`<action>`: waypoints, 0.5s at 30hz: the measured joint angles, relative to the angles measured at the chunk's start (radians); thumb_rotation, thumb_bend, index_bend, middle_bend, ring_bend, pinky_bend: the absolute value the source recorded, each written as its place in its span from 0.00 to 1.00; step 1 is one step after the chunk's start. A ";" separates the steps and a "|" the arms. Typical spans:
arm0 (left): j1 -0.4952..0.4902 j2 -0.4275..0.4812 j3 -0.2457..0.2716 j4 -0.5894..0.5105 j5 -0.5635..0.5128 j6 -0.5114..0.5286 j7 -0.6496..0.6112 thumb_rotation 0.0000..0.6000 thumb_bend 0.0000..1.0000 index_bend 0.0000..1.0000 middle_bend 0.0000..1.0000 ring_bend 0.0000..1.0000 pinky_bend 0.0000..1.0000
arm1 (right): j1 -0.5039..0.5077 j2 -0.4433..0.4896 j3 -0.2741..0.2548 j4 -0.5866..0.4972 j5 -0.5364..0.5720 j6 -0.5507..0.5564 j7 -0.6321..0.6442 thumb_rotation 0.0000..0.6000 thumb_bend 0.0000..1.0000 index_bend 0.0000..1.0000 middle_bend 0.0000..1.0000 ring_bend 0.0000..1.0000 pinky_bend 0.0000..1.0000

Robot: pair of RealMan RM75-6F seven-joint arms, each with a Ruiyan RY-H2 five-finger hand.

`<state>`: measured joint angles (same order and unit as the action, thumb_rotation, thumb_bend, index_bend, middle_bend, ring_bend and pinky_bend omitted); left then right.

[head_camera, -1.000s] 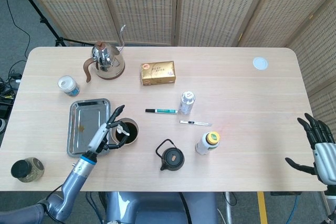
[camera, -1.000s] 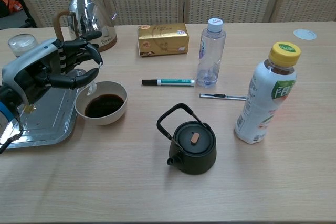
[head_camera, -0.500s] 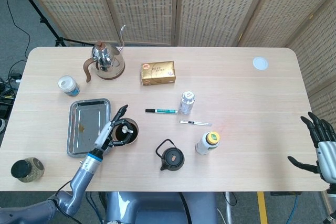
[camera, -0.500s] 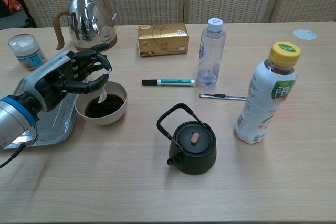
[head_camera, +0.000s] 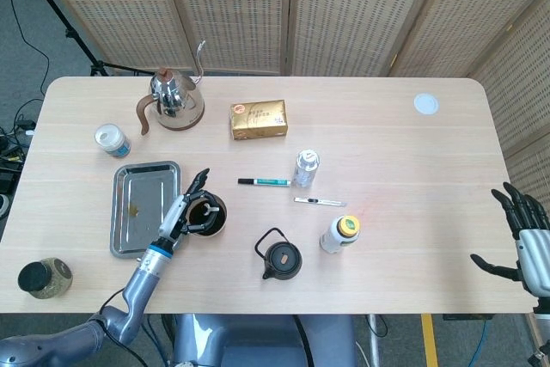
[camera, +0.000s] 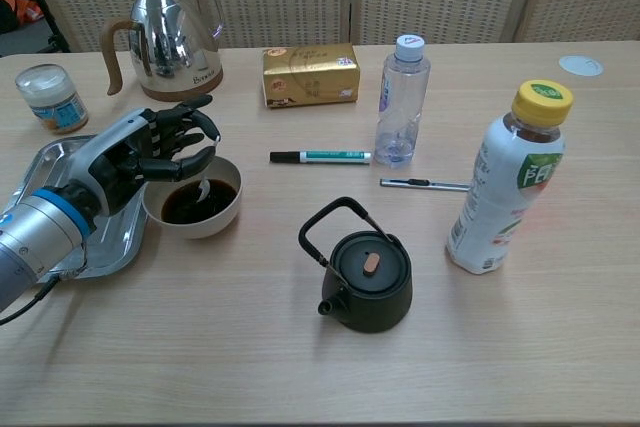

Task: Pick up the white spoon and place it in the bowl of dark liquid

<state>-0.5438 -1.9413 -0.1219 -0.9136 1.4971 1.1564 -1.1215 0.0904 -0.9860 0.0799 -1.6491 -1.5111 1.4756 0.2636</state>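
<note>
The white bowl of dark liquid stands right of the metal tray; in the head view the bowl shows just past my left hand. My left hand hovers over the bowl's left rim with its fingers curled, and it holds the white spoon. The spoon hangs down with its tip in the dark liquid. The head view shows the left hand at the bowl's left side, partly hiding the spoon. My right hand is at the table's far right edge, fingers spread, holding nothing.
A black teapot sits right of the bowl. Beyond it lie a pen, a thin metal stick, a clear bottle and a yellow-capped bottle. At the back stand a silver kettle, a gold box and a small jar.
My left hand moved right from over the tray to the bowl and came down. The spoon's tip went into the dark liquid. The right hand barely moved.
</note>
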 measured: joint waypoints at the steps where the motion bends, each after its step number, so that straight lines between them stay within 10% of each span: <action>1: -0.003 -0.004 -0.001 0.005 0.000 -0.001 -0.002 1.00 0.44 0.63 0.00 0.00 0.00 | 0.000 0.000 0.000 0.000 0.001 -0.001 0.001 1.00 0.00 0.05 0.00 0.00 0.00; 15: -0.023 -0.041 0.014 0.019 0.021 0.015 0.016 1.00 0.44 0.63 0.00 0.00 0.00 | -0.001 0.010 0.005 0.003 0.007 -0.002 0.024 1.00 0.00 0.05 0.00 0.00 0.00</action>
<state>-0.5666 -1.9821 -0.1077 -0.8945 1.5179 1.1710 -1.1060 0.0898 -0.9762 0.0849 -1.6457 -1.5042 1.4738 0.2879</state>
